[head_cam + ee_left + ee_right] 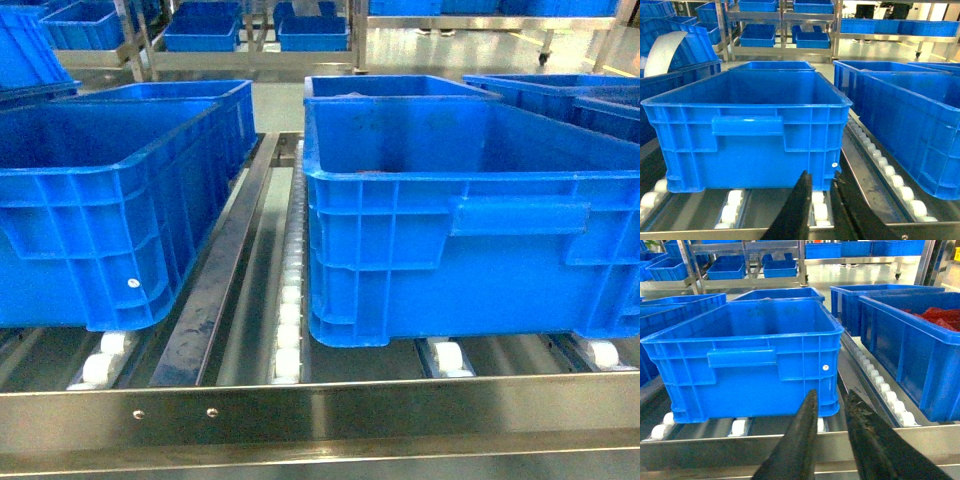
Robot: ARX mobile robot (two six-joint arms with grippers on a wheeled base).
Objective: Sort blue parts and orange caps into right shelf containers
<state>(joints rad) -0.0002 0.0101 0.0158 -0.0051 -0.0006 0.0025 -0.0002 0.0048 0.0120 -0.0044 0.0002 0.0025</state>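
Observation:
Two large blue crates, the containers, stand on the roller shelf: one on the left (100,220) and one on the right (450,260). What lies inside them is hidden by their walls. No blue parts or orange caps show in any view. Neither arm appears in the head view. My left gripper (821,177) hovers just before the near wall of a crate (747,140), its fingers a narrow gap apart and empty. My right gripper (830,395) sits likewise in front of a crate (740,370), slightly open and holding nothing.
A steel front rail (320,410) edges the shelf, with white rollers (288,330) and a dark divider bar (215,290) between the crates. To the right, another blue crate (910,360) holds red pieces (940,317). More racks of blue bins (200,35) stand behind.

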